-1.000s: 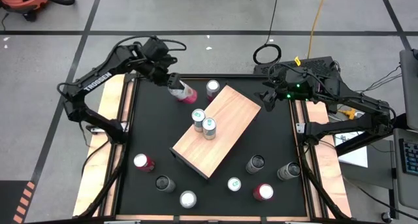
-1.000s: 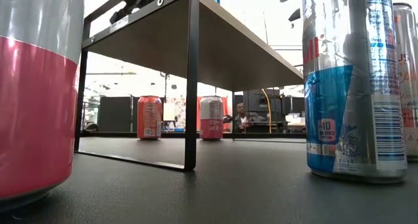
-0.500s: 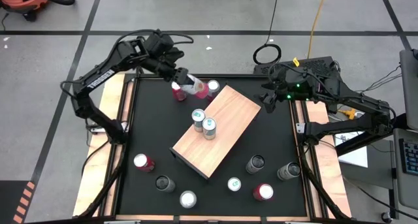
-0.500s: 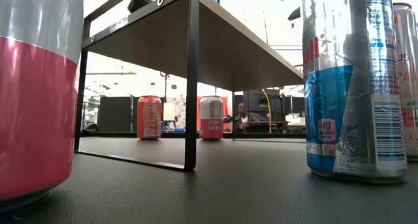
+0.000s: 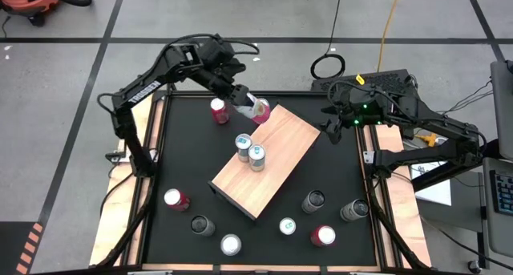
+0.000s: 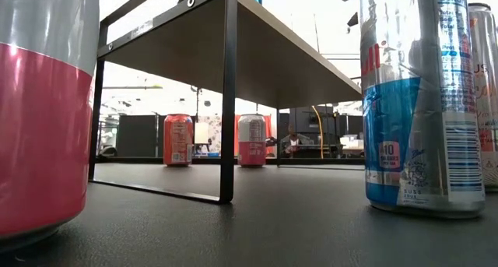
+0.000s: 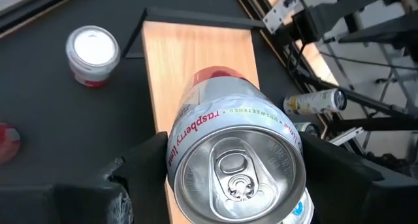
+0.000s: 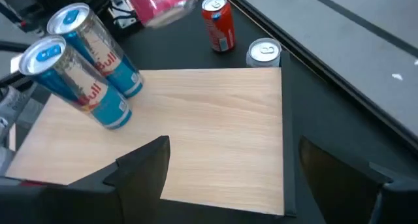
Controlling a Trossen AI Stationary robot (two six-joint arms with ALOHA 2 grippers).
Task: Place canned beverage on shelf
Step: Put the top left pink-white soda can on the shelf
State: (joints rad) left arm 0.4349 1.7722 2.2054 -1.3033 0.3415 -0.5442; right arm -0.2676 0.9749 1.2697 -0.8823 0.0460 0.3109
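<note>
Canned beverage point(image 5: 258, 109): a pink-and-silver raspberry-lime can, held tilted in the air over the far corner of the shelf point(image 5: 276, 151), clear of the board. It is clamped across its body between the fingers of the left gripper point(image 5: 244, 105), closed only to the can's width; in the left wrist view the can point(image 7: 236, 160) fills the gap between the fingers, lid toward the camera. The tilt is judged to follow from the reaching arm's angle; the can would need to be brought upright before being set down.

On the shelf, two blue-and-silver cans point(image 5: 249, 150) are standing together near its left edge, leaving the far and near ends of the board bare. They are judged to be the only obstacle to the descent. Just beyond the shelf's far corner, a red can point(image 5: 217, 111) stands on the black table point(image 5: 184, 159). Further cans are scattered on the table off the shelf's near end.

The right gripper point(image 5: 327, 123) is parked just off the shelf's right corner, fingers spread wide, nothing held.
</note>
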